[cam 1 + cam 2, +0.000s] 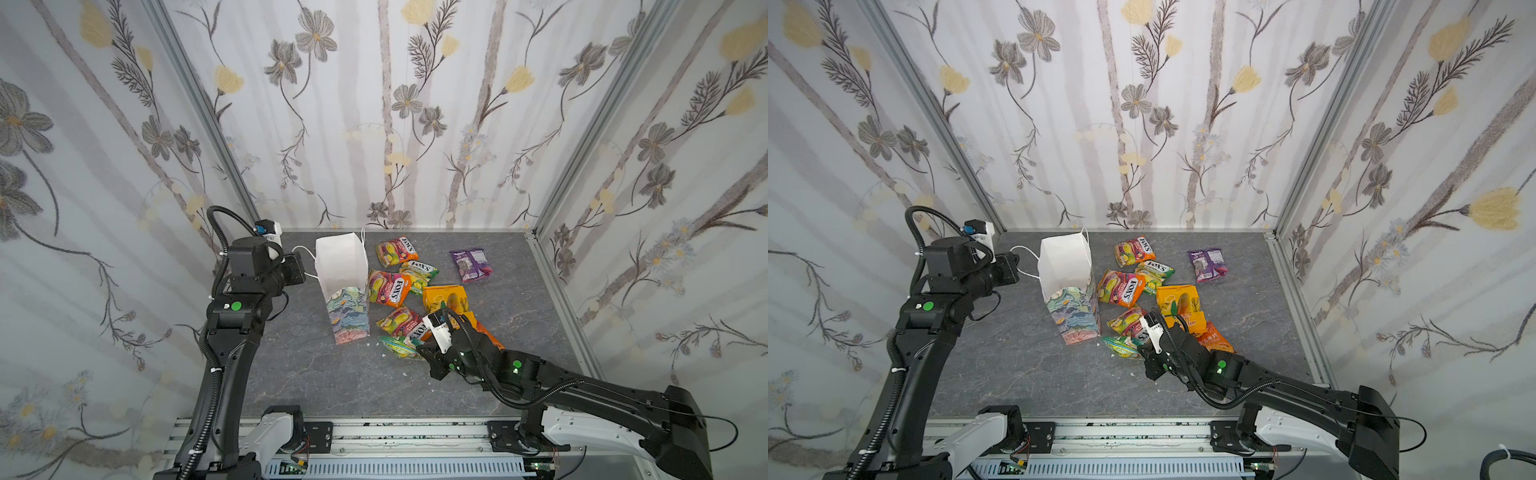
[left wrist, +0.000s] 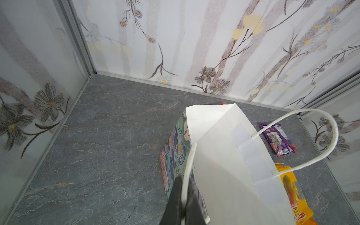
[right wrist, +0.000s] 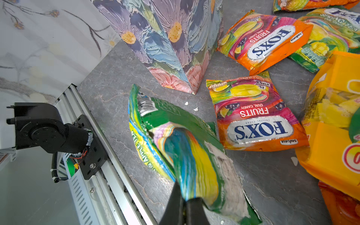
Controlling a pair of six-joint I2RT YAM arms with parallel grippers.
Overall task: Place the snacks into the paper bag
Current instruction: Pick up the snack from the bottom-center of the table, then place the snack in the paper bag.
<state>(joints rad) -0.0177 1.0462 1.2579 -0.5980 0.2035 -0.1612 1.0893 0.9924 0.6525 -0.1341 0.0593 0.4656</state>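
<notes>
L gripper (image 2: pixel 183 187) on bag handle, R gripper (image 3: pixel 184 206) on green packet (image 3: pixel 191 140).
Your L fingers are clamped on the white cord handle (image 2: pixel 188 165) at 9 o'clock of the paper bag (image 1: pixel 347 307), which stands upright, mouth open, white lining showing. Your R fingers pinch the green packet's edge, at 4 o'clock of the bag base, just beside it. Other snacks lie on the tabletop (image 1: pixel 316 374) from 1 to 4 o'clock of the bag: FOX'S packs (image 1: pixel 388 287), yellow mango pack (image 1: pixel 444 297), purple pack (image 1: pixel 471 264) farthest out at 2.
</notes>
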